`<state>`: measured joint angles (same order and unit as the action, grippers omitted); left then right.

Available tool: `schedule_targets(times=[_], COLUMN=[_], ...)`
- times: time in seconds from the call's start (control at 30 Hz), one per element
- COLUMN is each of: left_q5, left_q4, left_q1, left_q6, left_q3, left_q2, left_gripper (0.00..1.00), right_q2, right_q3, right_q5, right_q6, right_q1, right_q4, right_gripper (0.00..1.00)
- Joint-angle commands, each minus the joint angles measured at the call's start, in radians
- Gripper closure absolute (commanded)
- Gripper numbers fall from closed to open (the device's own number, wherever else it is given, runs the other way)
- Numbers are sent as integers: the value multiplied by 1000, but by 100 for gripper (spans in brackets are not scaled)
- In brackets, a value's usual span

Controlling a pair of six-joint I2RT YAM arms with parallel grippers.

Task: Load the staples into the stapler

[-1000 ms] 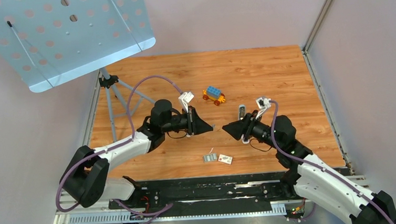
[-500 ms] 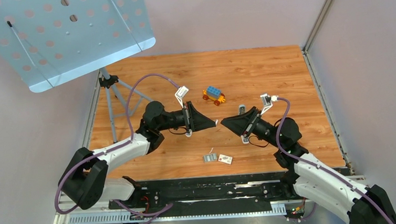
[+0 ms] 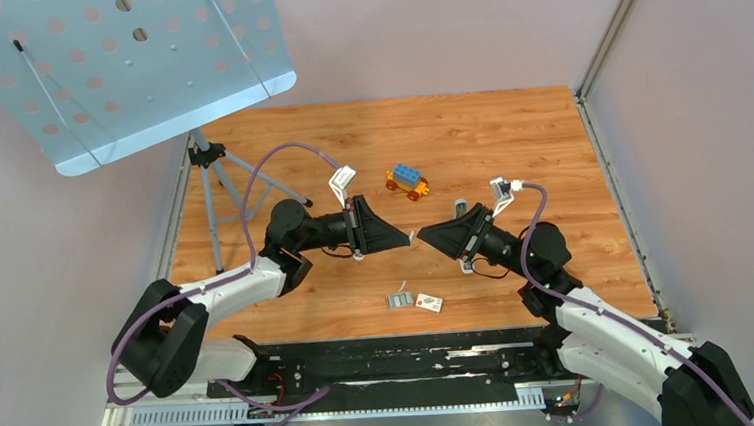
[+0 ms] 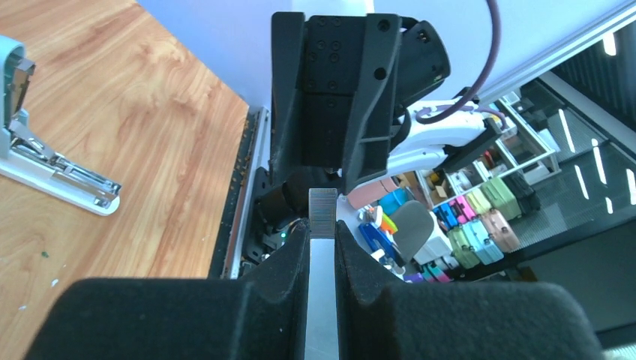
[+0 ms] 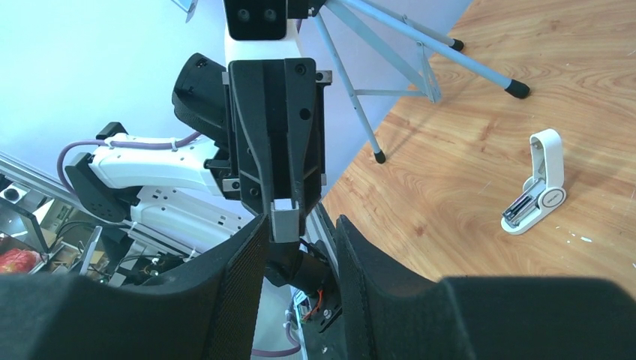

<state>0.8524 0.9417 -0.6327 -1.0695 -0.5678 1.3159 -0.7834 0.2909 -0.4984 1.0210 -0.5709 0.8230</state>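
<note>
Holding staples (image 4: pixel 323 212) pinched in left jaws over mid-counter, with right jaws spread just short of them; yet to pass across and load into open stapler (image 5: pixel 549 161).

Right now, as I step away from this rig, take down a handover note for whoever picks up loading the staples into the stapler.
Left gripper: shut on one staple strip, held in the air above mid-table.
Right gripper: jaws open, facing the left one, tips just short of that strip, not gripping it.
Stapler: hinged open on the table, beyond the right gripper.
Spare strips and a small white box lie near the front edge.
Done: strip lifted, stapler open.
Left: probably pass the strip across, seat it in the stapler, close it.
</note>
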Motion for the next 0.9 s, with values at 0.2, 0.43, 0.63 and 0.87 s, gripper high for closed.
schedule_targets(times=[0.2, 0.43, 0.63, 0.87], left_q5=[26, 27, 25, 21], left_q4=[260, 267, 208, 150], left_q1=[7, 6, 7, 7], left_q6=[-134, -125, -87, -50], left_q3=[29, 34, 34, 25], left_q2=[74, 85, 62, 43], left_gripper=[86, 86, 86, 86], right_q2=[-37, -61, -84, -98], right_q3=[31, 48, 57, 59], right_q5=[-70, -79, -88, -99], right_q6=[15, 14, 15, 16], right_q1=[14, 10, 8, 2], right_q4=[100, 106, 123, 135], right_gripper=[61, 61, 66, 69])
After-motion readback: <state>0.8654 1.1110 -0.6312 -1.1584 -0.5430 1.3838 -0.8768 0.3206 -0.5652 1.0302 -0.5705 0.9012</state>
